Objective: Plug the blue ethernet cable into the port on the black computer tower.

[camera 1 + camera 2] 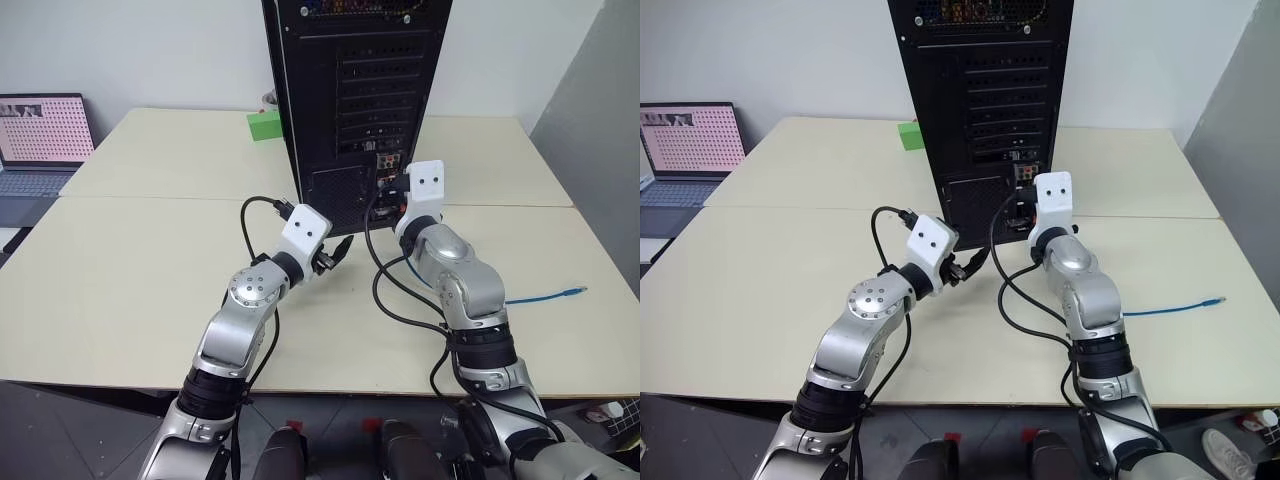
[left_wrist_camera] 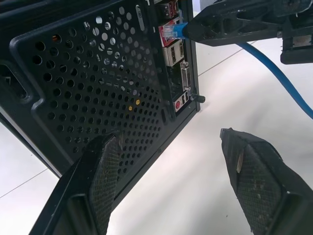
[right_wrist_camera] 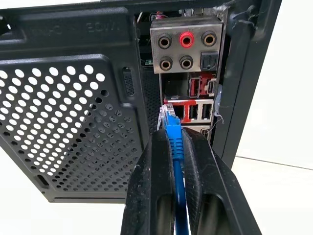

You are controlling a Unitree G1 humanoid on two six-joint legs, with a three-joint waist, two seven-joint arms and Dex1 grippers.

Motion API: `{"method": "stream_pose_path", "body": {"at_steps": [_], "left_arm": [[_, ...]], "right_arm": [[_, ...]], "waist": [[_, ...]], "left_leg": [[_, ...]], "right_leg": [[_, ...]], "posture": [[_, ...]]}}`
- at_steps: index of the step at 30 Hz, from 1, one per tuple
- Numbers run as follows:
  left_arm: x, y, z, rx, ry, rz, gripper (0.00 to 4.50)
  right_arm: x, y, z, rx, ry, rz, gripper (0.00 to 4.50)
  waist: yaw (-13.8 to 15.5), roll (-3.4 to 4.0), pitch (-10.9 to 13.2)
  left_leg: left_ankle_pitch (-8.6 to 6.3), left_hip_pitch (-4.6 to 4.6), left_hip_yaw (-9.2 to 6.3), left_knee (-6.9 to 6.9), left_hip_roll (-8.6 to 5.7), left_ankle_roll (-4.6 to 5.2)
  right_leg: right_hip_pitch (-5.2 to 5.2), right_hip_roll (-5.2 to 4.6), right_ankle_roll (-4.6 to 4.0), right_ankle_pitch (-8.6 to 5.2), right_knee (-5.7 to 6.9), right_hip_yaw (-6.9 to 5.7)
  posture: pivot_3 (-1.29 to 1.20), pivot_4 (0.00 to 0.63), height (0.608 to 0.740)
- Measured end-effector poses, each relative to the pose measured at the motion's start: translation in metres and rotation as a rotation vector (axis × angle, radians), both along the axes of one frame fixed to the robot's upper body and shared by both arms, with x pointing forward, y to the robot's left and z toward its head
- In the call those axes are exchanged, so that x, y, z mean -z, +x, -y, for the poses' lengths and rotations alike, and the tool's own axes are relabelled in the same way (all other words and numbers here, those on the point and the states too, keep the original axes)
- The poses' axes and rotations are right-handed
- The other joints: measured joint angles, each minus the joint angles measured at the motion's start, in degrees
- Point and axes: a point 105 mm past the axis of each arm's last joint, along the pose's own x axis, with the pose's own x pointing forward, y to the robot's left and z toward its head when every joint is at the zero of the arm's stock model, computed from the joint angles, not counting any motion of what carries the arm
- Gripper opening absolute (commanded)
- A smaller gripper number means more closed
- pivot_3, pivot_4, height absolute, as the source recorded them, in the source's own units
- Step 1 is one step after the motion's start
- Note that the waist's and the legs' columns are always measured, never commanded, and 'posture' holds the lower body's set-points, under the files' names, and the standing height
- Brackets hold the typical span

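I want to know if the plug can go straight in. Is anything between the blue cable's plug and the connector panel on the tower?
Nothing visible. The right gripper holds the blue ethernet cable with its clear plug right at the port on the black computer tower.

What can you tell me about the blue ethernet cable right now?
The blue ethernet cable is a thin bright-blue cord with a clear plastic plug. The right gripper pinches it just behind that plug, held at the black computer tower's rear connector panel. The rest trails across the table to its free end.
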Motion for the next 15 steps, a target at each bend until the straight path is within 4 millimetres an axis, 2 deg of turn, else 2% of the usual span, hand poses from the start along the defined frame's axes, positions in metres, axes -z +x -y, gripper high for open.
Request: {"method": "stream_pose_path", "body": {"at_steps": [15], "left_arm": [[0.0, 0.0001, -0.0001, -0.001, 0.001, 0.001, 3.37]], "right_arm": [[-0.0018, -0.002, 0.0003, 0.004, 0.006, 0.013, 0.0]], "waist": [[0.0, 0.0, 0.0]], "left_leg": [[0.0, -0.03, 0.0, 0.0, 0.0, 0.0]], "right_leg": [[-0.03, 0.0, 0.0, 0.0, -0.02, 0.0]], "posture": [[0.0, 0.15, 0.74]]}}
